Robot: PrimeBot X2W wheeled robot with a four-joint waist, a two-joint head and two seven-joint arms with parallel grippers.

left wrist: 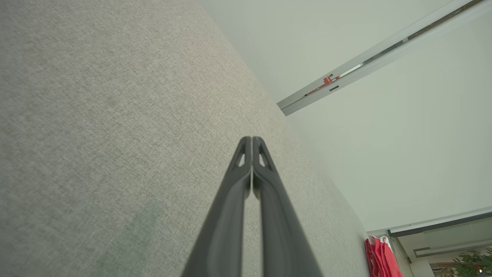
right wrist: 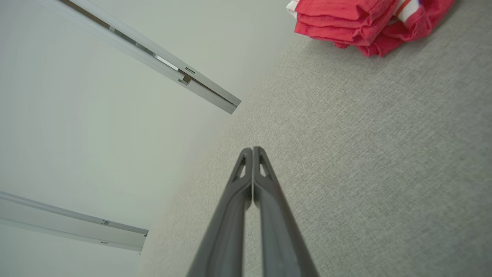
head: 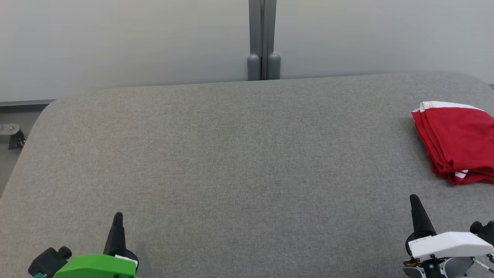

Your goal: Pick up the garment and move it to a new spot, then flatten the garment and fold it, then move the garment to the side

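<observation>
The garment (head: 459, 141) is red with white trim and lies folded into a compact stack at the right edge of the grey table (head: 239, 154). The same red garment (right wrist: 365, 23) sits at the top of the right wrist view, and a sliver of the garment (left wrist: 380, 257) is at the lower right of the left wrist view. My left gripper (head: 118, 217) rests shut at the lower left, far from the cloth. My right gripper (head: 414, 199) is shut at the lower right, a short way in front of the garment and apart from it. Both hold nothing.
A pale wall with a grey vertical post (head: 263, 38) stands behind the table's far edge. At the far left, beyond the table's rounded corner, a small metal bracket (head: 13, 135) sits low by the wall.
</observation>
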